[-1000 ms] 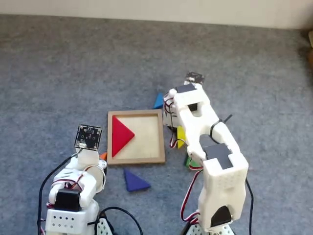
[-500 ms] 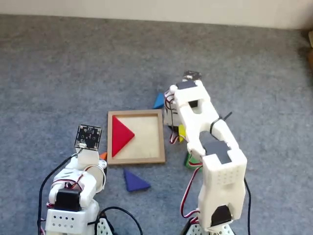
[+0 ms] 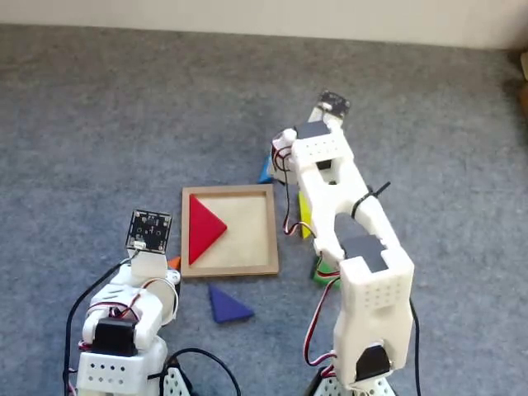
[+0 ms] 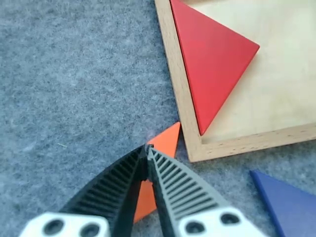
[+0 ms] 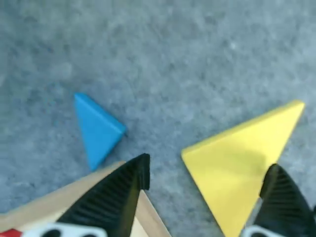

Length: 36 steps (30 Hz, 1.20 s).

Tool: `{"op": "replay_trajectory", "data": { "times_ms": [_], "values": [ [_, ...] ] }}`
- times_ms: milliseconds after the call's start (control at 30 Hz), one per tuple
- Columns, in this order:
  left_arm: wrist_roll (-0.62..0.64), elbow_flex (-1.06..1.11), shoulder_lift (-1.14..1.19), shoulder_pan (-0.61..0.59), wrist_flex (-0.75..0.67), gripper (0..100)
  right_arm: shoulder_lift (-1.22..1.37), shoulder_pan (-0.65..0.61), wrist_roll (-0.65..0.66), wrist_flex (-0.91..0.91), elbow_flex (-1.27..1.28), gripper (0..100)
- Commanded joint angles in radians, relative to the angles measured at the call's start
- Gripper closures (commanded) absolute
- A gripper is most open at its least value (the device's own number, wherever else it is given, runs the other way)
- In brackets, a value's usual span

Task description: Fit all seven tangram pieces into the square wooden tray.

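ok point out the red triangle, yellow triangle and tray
red triangle (image 3: 202, 227), high view, centre of its face
yellow triangle (image 5: 237, 158), right wrist view, centre of its face
tray (image 3: 247, 227), high view, bare wooden floor

We can read no text, number, label or sign anywhere. The small black square board (image 3: 149, 230) sitting over the left gripper (image 4: 148, 147) carries pale marks too small for us to make out. The square wooden tray (image 3: 228, 270) beside that gripper shows us bare wood.
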Motion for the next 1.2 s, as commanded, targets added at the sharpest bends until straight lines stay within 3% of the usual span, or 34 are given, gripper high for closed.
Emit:
{"op": "replay_trajectory", "data": {
  "times_ms": [0,833,1033,1167],
  "values": [
    [0.009,0.021,0.001,-0.004,0.005,99,0.018,0.007,-0.012,-0.024,-0.061,65.6],
    [0.009,0.021,0.001,-0.002,0.005,99,0.093,0.099,-0.014,0.025,-0.054,65.8],
    [0.009,0.021,0.001,-0.002,0.005,99,0.093,0.111,-0.012,0.025,-0.054,78.3],
    [0.009,0.021,0.001,-0.002,0.005,99,0.087,0.116,-0.011,0.027,-0.054,79.5]
  ]
}}
